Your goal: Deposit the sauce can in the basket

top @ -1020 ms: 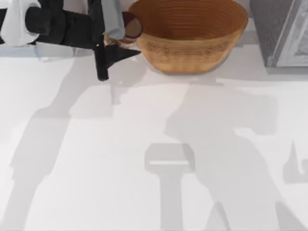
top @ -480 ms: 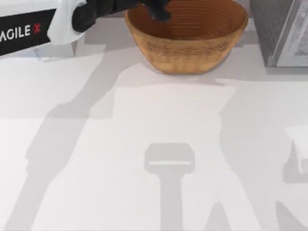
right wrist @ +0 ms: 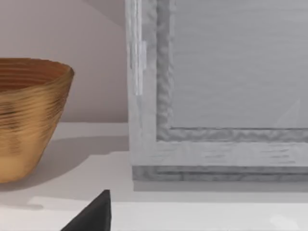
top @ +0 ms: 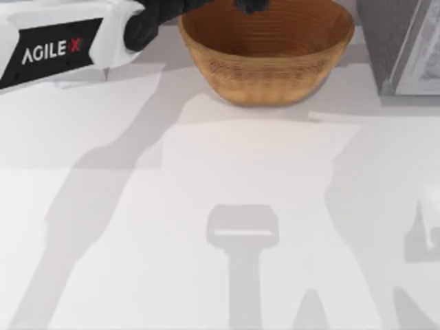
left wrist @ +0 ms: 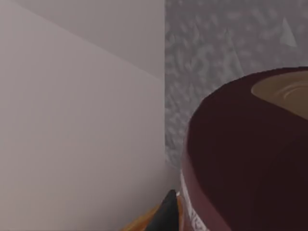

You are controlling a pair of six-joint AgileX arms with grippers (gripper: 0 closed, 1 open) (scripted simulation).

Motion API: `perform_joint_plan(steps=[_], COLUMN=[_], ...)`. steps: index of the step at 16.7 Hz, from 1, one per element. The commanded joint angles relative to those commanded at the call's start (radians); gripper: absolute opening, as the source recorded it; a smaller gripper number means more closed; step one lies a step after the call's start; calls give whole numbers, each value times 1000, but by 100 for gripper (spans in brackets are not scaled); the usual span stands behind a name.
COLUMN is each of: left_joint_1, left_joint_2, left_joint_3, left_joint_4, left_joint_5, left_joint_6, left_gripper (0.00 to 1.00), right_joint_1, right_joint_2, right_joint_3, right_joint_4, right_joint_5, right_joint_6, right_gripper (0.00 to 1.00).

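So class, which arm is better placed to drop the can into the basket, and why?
The left: its gripper is over the basket with the can close at its wrist. The right arm sits at the table's right edge.

One basket (top: pixel 267 55) on the table, one sauce can (left wrist: pixel 250 159) over it, one grey cabinet (top: pixel 402 45) just beside the basket.

White table (top: pixel 206 158) w/ long grey shadows; grey speckled framed cabinet (top: pixel 399 41) far right; plain wall (right wrist: pixel 96 48).
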Motion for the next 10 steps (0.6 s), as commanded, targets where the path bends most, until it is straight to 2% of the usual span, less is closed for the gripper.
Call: perform_joint_plan(steps=[5,10], left_joint_1=[2,-21], left_joint_2=[7,130], left_joint_3=[11,165], left_joint_4=[-3,-31], left_joint_5=[1,-15], left_joint_6=[3,0], left_gripper=[0,0], right_joint_1=[0,0], right_joint_2=[0,0], right_joint_3=[0,0], right_joint_4=[0,0], right_joint_5=[0,0], right_joint_6=[0,0], right_gripper=[100,100])
